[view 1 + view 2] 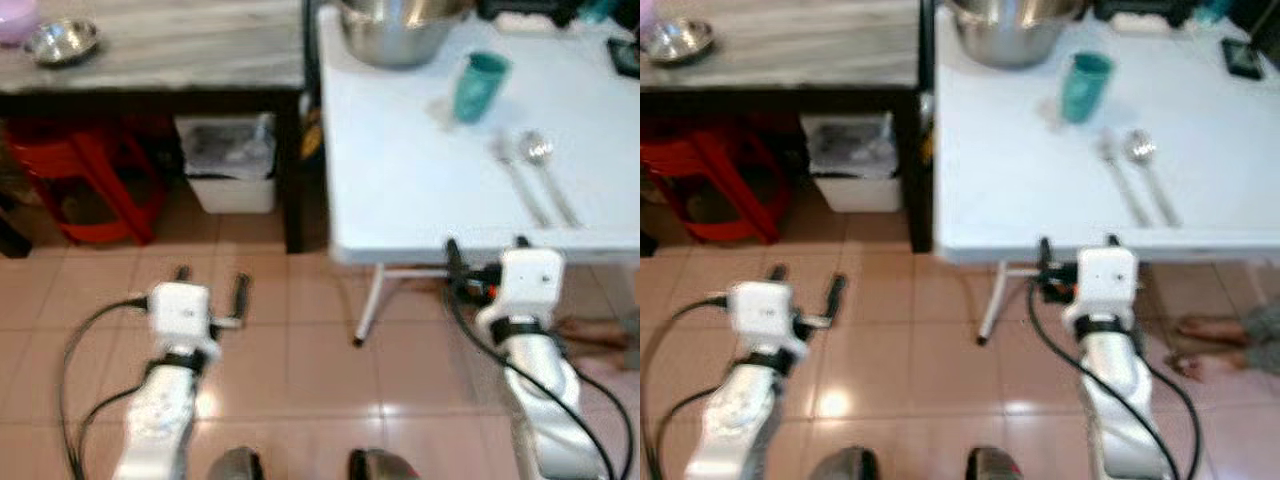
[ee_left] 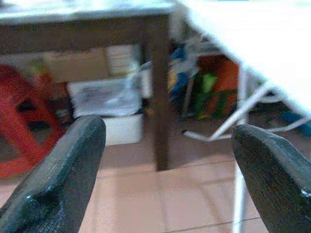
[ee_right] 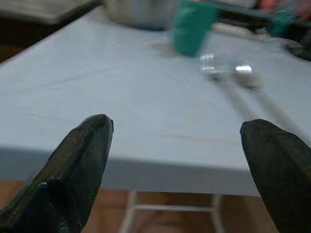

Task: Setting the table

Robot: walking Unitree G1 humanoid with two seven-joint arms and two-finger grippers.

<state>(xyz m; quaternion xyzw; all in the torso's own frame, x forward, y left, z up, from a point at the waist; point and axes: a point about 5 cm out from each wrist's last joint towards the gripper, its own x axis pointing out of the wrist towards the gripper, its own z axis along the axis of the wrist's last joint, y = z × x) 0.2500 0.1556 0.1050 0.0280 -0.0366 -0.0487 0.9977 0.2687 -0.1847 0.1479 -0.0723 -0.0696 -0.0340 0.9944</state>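
A fork (image 1: 520, 180) and spoon (image 1: 547, 172) lie side by side on the white table (image 1: 400, 190), near its front edge, a green cup (image 1: 478, 86) behind them. The right gripper (image 1: 485, 250) hovers at that edge — fingers wide apart, empty. The left gripper (image 1: 210, 285), also spread and empty, hangs over open floor (image 1: 290, 350).

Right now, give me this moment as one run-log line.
left pincer open, over floor | right pincer open, at white table edge | fork, spoon, teal cup on table

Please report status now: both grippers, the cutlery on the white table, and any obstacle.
Left gripper open, over floor. Right gripper open, at white table edge. Fork and spoon side by side beyond it, teal cup behind them. Nothing in the way.
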